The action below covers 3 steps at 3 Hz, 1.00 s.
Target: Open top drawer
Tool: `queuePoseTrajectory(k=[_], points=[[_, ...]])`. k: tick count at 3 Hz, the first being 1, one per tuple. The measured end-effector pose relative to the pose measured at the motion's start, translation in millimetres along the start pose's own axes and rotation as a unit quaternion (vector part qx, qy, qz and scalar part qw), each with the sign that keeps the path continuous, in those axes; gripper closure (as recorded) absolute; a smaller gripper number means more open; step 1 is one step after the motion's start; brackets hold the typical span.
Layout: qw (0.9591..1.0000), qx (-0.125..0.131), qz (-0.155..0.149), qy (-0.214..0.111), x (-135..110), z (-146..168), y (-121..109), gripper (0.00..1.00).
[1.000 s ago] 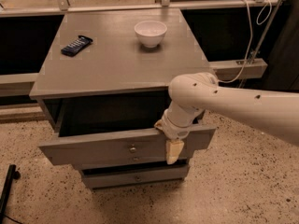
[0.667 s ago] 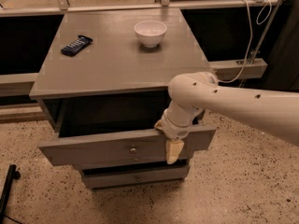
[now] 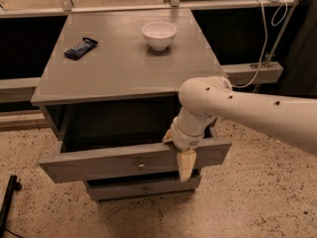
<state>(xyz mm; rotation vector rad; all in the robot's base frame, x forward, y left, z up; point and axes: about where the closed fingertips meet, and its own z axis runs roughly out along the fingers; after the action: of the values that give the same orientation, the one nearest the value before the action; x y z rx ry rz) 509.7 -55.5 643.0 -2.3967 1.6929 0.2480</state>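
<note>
The top drawer [image 3: 99, 163] is a grey wooden drawer with a small brass knob [image 3: 141, 166] at the centre of its wide front. It stands pulled well out of the grey cabinet [image 3: 119, 68], and its dark inside shows. My gripper [image 3: 178, 152] sits on the top edge of the drawer front, right of the knob. One cream finger [image 3: 185, 165] hangs down over the outside of the panel and the other is behind it, so the gripper is shut on the panel. My white arm comes in from the right.
A white bowl [image 3: 159, 34] and a dark packet [image 3: 80, 48] lie on the cabinet top. A lower grey drawer [image 3: 119, 191] shows under the open one. A white cable [image 3: 261, 43] hangs at the right. A black object [image 3: 7, 202] lies on the speckled floor at the left.
</note>
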Motion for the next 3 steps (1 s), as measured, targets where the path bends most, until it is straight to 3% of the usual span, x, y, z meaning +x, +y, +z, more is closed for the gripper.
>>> queuePoseTrajectory(k=[1, 2, 3], points=[[1.0000, 0.000, 0.000, 0.000, 0, 0, 0, 0.00], [0.9998, -0.012, 0.013, 0.011, 5, -1, -8, 0.00], [0.9981, -0.050, 0.028, 0.022, 12, 4, -17, 0.07]])
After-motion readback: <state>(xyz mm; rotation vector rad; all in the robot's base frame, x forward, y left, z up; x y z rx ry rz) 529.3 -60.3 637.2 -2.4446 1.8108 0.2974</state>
